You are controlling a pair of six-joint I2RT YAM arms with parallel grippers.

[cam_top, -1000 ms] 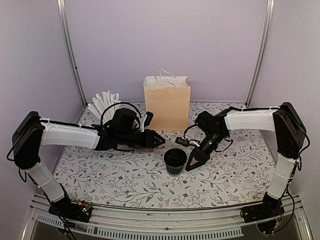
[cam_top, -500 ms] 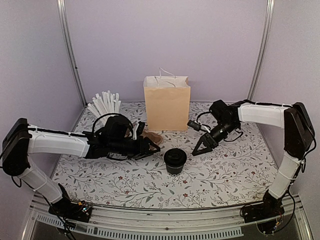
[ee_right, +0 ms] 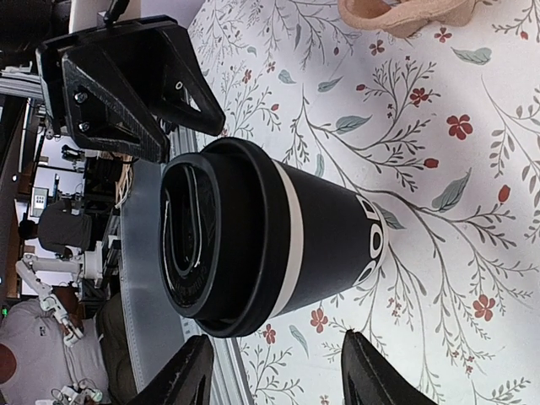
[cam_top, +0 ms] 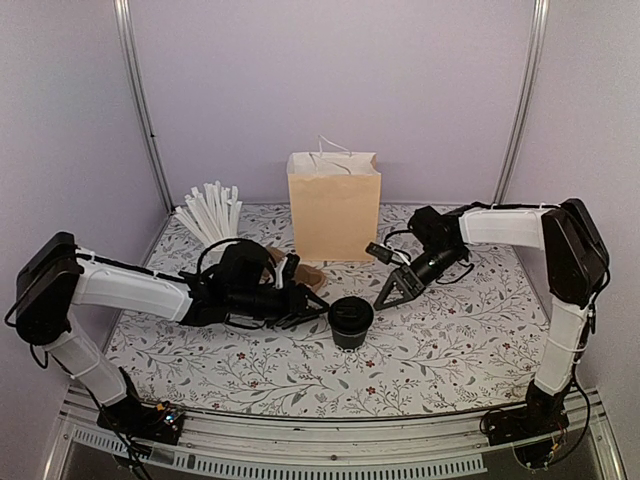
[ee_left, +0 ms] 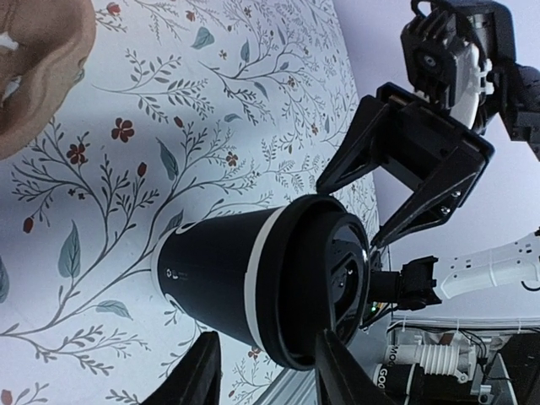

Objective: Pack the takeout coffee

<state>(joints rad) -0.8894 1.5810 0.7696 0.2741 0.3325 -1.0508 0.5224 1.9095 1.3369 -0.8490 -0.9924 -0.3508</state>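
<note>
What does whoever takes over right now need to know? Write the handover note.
Left gripper: open, just left of the coffee cup, not gripping.
Right gripper: open, right of the cup, apart from it.
Cup: upright on the table, lid on, before the paper bag.
Done: lid fitted. Left: grasp cup, place it in the bag.

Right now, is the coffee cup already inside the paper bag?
No, the lidded black coffee cup stands on the flowery table, in front of the paper bag.
</note>
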